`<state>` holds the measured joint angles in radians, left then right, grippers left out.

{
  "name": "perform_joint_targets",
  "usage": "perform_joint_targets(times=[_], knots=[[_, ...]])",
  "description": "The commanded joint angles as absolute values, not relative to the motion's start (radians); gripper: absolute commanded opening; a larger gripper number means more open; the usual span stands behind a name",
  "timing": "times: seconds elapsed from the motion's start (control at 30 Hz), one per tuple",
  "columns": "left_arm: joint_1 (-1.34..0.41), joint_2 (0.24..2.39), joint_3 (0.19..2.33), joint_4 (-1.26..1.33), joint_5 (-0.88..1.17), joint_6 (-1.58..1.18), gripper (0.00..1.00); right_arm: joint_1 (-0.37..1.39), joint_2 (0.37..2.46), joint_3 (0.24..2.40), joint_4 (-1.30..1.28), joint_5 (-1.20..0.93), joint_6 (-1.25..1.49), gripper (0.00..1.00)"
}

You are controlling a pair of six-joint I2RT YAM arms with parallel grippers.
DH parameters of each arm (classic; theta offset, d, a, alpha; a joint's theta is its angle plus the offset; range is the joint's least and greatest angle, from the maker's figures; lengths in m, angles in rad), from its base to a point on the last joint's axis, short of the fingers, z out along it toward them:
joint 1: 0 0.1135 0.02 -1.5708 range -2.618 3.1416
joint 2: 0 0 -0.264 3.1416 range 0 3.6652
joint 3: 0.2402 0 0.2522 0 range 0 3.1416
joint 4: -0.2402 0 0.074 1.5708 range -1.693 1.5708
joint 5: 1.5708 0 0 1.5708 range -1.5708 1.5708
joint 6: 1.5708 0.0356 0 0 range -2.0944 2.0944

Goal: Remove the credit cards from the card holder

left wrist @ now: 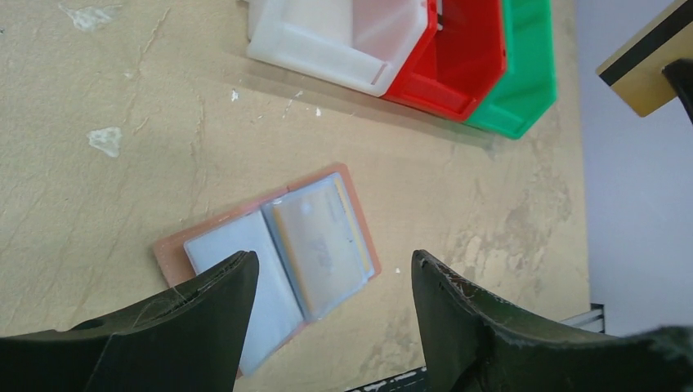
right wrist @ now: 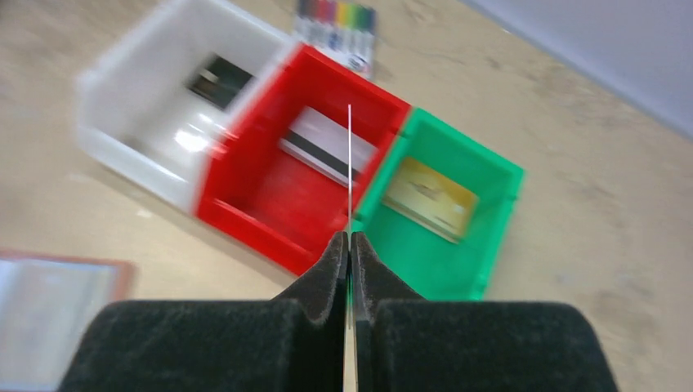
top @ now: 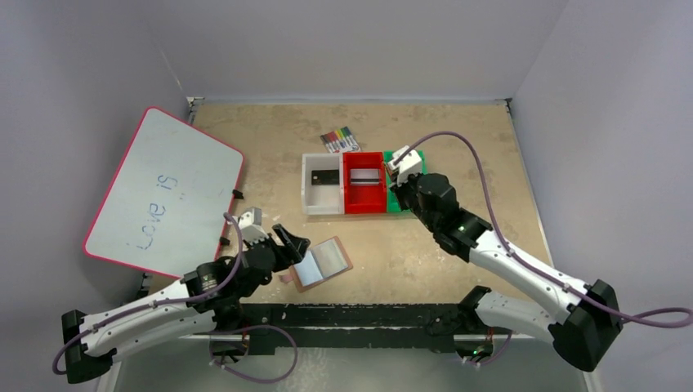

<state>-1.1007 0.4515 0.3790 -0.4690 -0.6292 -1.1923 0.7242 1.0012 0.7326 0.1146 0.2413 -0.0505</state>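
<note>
A big red-rimmed whiteboard (top: 163,192) lies at the far left. The left gripper (left wrist: 333,260) hangs released, jaws wide apart, above the flat tan-brown bifold card holder (top: 321,263). The holder lies open on the table (top: 458,139), a pale gold-edged card (left wrist: 323,245) in its right clear pocket. Further right, the white plastic bin (top: 310,192) holds a black card (top: 324,175), the red plastic bin (top: 364,200) a silver striped card (top: 365,176), and the green plastic bin (right wrist: 458,245) a plain gold card (right wrist: 431,198). Above these bins' right end, the right gripper (right wrist: 350,241) is clenched on a thin black-striped gold card (left wrist: 641,69).
</note>
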Motion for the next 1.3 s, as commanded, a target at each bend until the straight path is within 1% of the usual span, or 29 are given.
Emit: perform_joint_targets(times=[0.0,0.13,0.33,0.53,0.87,1.07,1.1,1.27], knots=[[-1.101,0.52,0.449,-0.485,-0.61,-1.155,0.69,0.723,1.087,0.803,0.043,0.44,-0.43,0.0],[-1.101,0.548,0.452,-0.464,-0.585,-1.127,0.7,0.676,1.169,0.782,0.111,0.386,-0.616,0.0],[-1.101,0.534,0.448,-0.47,-0.566,-1.12,0.7,0.572,1.257,0.815,0.102,0.262,-0.781,0.0],[-1.101,0.511,0.448,-0.471,-0.573,-1.115,0.7,0.517,1.309,0.829,0.138,0.141,-0.913,0.0],[-1.101,0.517,0.462,-0.476,-0.56,-1.107,0.7,0.468,1.484,0.956,0.053,0.111,-1.006,0.0],[-1.101,0.5,0.475,-0.504,-0.573,-1.101,0.7,0.459,1.527,0.959,0.032,0.105,-1.041,0.0],[-1.101,0.495,0.475,-0.507,-0.577,-1.1,0.7,0.46,1.534,0.985,0.028,0.106,-1.049,0.0],[-1.101,0.484,0.477,-0.516,-0.583,-1.099,0.69,0.457,1.587,1.008,0.028,0.141,-1.073,0.0]])
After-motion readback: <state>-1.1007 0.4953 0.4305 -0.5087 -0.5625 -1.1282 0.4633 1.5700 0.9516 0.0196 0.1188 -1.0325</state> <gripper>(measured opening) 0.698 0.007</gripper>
